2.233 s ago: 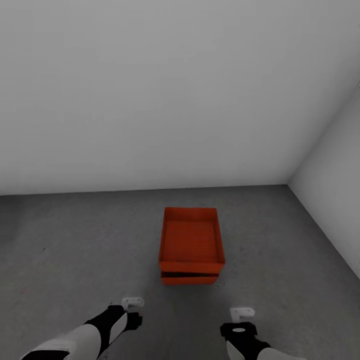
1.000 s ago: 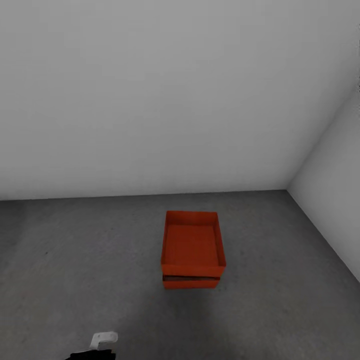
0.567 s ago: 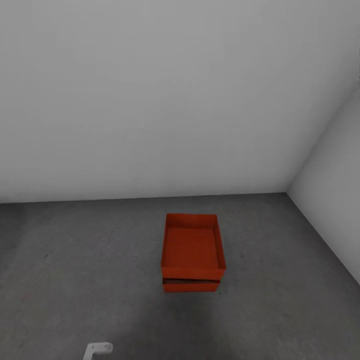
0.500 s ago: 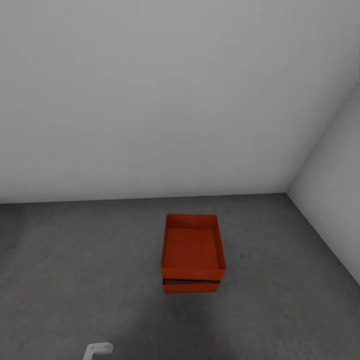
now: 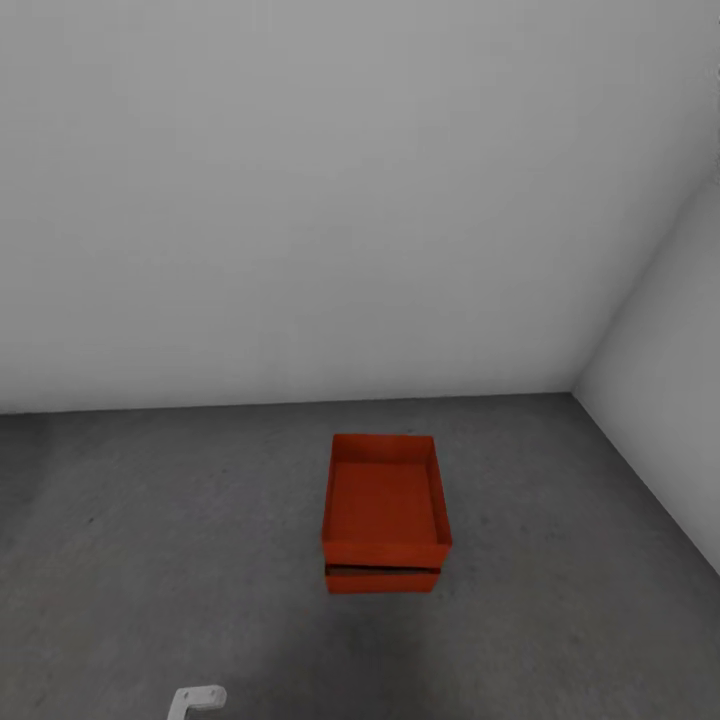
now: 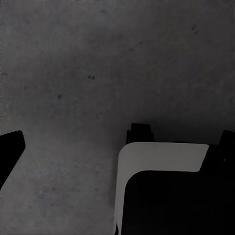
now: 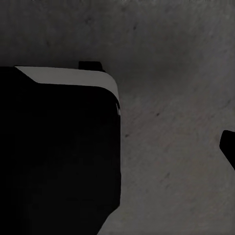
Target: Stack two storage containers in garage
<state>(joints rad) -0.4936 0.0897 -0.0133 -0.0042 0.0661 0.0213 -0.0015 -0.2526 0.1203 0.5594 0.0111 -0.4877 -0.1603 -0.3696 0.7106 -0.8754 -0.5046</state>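
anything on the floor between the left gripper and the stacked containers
Nothing: in the head view, only bare grey floor lies between the left gripper and the two stacked storage containers.

Through the left wrist camera I see the dark grey, rough, speckled concrete floor spread across most of the frame. A black block with a white curved band along its edge, part of the robot's own body, sits over the floor. A black wedge-shaped finger tip juts in at one edge.
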